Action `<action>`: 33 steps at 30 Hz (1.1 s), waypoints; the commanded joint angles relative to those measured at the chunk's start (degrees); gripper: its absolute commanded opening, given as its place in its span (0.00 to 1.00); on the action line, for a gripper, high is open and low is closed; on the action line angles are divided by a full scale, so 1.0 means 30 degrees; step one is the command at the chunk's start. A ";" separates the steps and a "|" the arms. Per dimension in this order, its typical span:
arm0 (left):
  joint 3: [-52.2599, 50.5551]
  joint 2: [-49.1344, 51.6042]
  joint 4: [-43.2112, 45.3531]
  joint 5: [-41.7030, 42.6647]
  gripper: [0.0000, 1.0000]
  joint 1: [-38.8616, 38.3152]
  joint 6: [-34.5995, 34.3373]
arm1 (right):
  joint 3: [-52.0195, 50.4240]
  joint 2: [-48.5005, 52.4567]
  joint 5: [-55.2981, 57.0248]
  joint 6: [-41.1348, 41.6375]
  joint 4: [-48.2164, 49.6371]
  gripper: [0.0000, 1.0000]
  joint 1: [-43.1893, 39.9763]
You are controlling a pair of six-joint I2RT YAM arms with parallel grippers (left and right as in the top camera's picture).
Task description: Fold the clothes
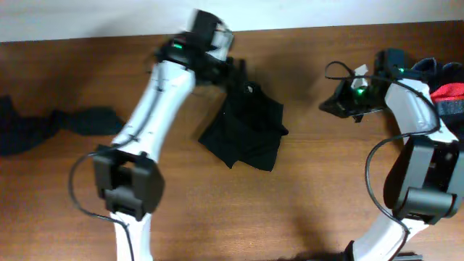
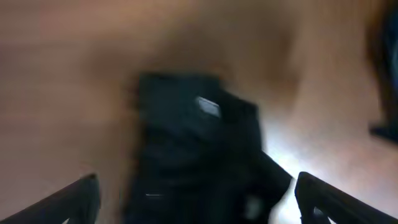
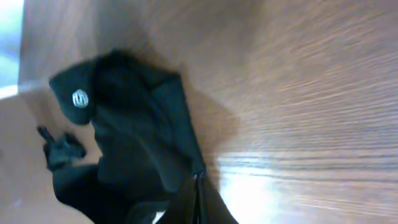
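Observation:
A crumpled black garment [image 1: 246,129] lies on the wooden table at centre. My left gripper [image 1: 235,72] hovers over its far edge. In the blurred left wrist view the garment [image 2: 193,149] fills the space between the spread fingers, so the left gripper [image 2: 199,208] is open. My right gripper [image 1: 335,103] is at the right of the table, apart from the black garment. In the right wrist view its fingers [image 3: 199,196] are pressed together on nothing, with a dark garment [image 3: 134,130] beyond them that has a small round logo.
A dark blue garment [image 1: 54,125] is strewn along the left edge of the table. A pile of dark and red clothes [image 1: 442,87] sits at the far right behind the right arm. Bare wood [image 1: 290,210] lies in front.

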 commanded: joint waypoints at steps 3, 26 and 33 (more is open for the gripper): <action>0.0459 -0.0984 -0.0415 0.1035 0.99 0.2725 -0.1370 | 0.0211 -0.0364 -0.0670 -0.0685 -0.0109 0.04 0.2601; 0.0452 -0.0976 -0.1399 0.1348 0.99 0.4852 0.0947 | 0.0211 -0.0364 0.0925 -1.2072 -0.0991 0.68 0.8983; 0.0452 -0.0976 -0.1406 0.1348 0.99 0.4852 0.0947 | 0.0211 -0.0364 0.1698 -1.2976 -0.0962 0.29 0.9377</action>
